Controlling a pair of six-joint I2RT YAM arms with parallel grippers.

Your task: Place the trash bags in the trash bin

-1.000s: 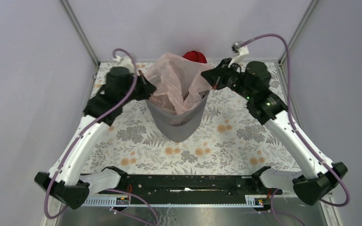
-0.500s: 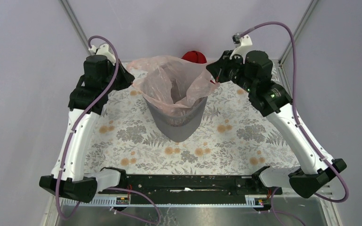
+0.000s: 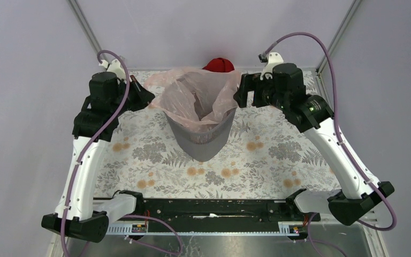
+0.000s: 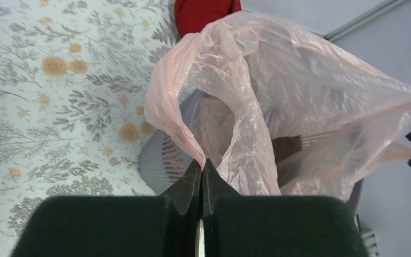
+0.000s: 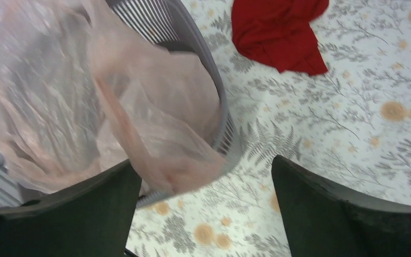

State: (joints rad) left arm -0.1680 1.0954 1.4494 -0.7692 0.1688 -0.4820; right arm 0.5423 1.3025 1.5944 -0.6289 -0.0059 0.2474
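Observation:
The pale pink trash bag (image 3: 192, 95) hangs open-mouthed in and over the grey mesh trash bin (image 3: 200, 138) at the middle of the table. My left gripper (image 3: 147, 99) is left of the bin, shut on the bag's left edge and stretching it outward. In the left wrist view, the left gripper (image 4: 202, 164) pinches a twisted strip of the bag (image 4: 278, 80) above the bin (image 4: 158, 160). My right gripper (image 3: 242, 92) stands open right of the bin. In the right wrist view, the right gripper (image 5: 204, 166) holds nothing. The bag (image 5: 59, 96) drapes over the bin's rim (image 5: 223, 115) beside its left finger.
A dark red cloth bundle (image 3: 218, 65) lies behind the bin near the back wall, and the red cloth (image 5: 278, 32) shows in the right wrist view. The floral tablecloth (image 3: 267, 155) covers the table. Frame posts stand at the back corners.
My right gripper has opened and let go of the bag's right edge. My left gripper has pulled the left edge out to the left, widening the bag's mouth over the bin.

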